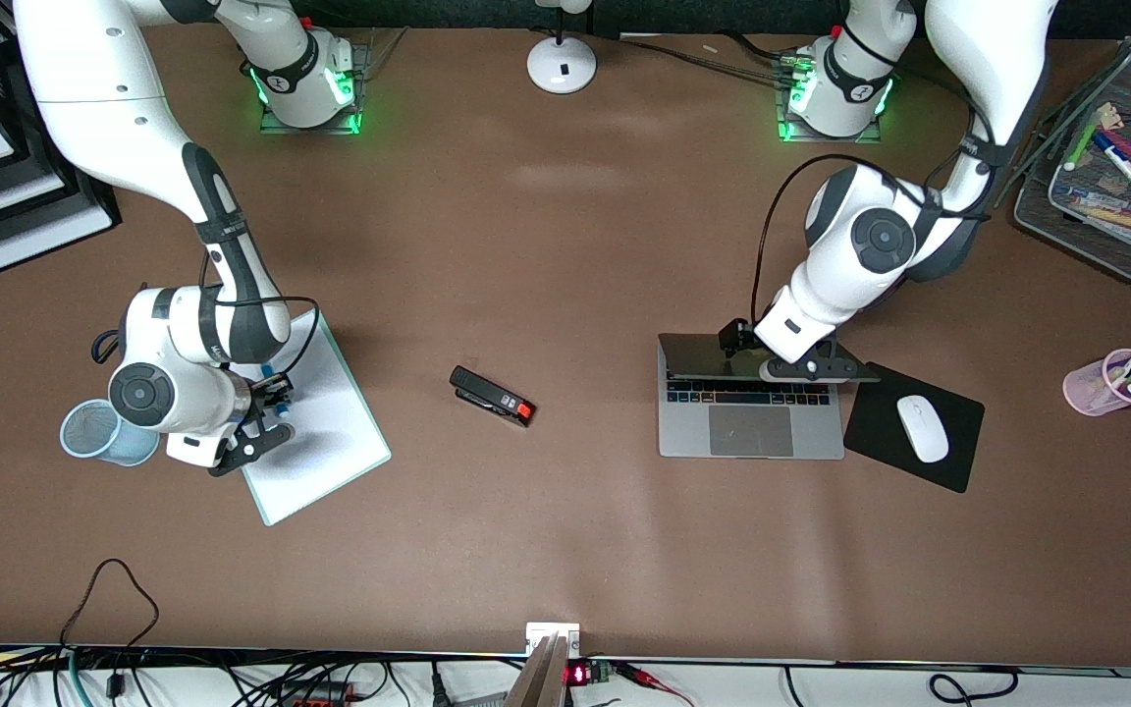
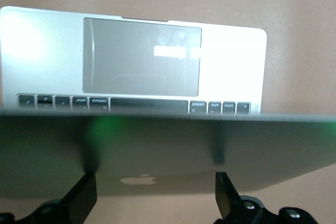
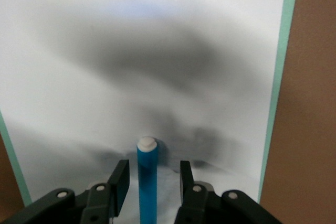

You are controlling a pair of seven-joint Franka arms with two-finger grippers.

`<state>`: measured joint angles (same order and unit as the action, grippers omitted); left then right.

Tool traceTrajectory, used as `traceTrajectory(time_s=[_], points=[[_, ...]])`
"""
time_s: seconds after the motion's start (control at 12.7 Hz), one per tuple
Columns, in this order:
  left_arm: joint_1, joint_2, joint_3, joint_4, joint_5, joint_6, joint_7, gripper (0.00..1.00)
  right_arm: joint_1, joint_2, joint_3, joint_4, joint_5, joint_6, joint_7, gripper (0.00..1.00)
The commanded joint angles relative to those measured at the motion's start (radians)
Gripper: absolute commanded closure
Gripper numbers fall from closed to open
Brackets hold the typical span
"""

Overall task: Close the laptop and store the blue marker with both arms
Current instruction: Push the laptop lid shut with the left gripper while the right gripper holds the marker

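Observation:
The silver-grey laptop (image 1: pixel 752 427) sits open toward the left arm's end of the table, its lid (image 1: pixel 708 355) tipped partway down over the keys. My left gripper (image 1: pixel 806 368) is open against the back of the lid, with fingers (image 2: pixel 84 199) on either side of the apple logo (image 2: pixel 139 180). The blue marker (image 3: pixel 147 182) lies on the white clipboard (image 1: pixel 330 432), white end pointing away from the wrist. My right gripper (image 1: pixel 256 442) is low over it and open. Its fingers (image 3: pixel 119 182) straddle the marker with a gap on each side.
A pale blue mesh cup (image 1: pixel 94 430) stands beside the clipboard and the right wrist. A black-and-red stapler (image 1: pixel 492 395) lies mid-table. A black mousepad (image 1: pixel 958 462) with a white mouse is beside the laptop. A pink cup of markers (image 1: pixel 1110 381) and a mesh tray (image 1: pixel 1047 211) are past it.

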<state>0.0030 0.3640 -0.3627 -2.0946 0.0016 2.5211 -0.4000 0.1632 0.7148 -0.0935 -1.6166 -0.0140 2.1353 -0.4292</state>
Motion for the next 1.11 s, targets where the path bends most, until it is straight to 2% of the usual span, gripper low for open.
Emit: traceTrajectory(time_s=[0.0,0.47,0.55,1.03], points=[[0.006,0.059,-0.002,0.042,-0.005,0.031,0.0,0.0,0.001,-0.003,0.001,-0.016,0.003,0.014,0.001,0.55],[0.003,0.148,0.005,0.053,-0.003,0.148,-0.002,0.0,0.004,0.003,0.003,-0.017,0.005,0.029,0.004,0.59],[0.003,0.159,0.007,0.057,-0.003,0.151,-0.002,0.0,0.002,0.003,0.003,-0.017,0.003,0.029,0.004,0.64],[-0.009,0.223,0.031,0.102,-0.002,0.151,-0.005,0.0,0.002,0.009,0.003,-0.019,0.005,0.031,0.004,0.65]])
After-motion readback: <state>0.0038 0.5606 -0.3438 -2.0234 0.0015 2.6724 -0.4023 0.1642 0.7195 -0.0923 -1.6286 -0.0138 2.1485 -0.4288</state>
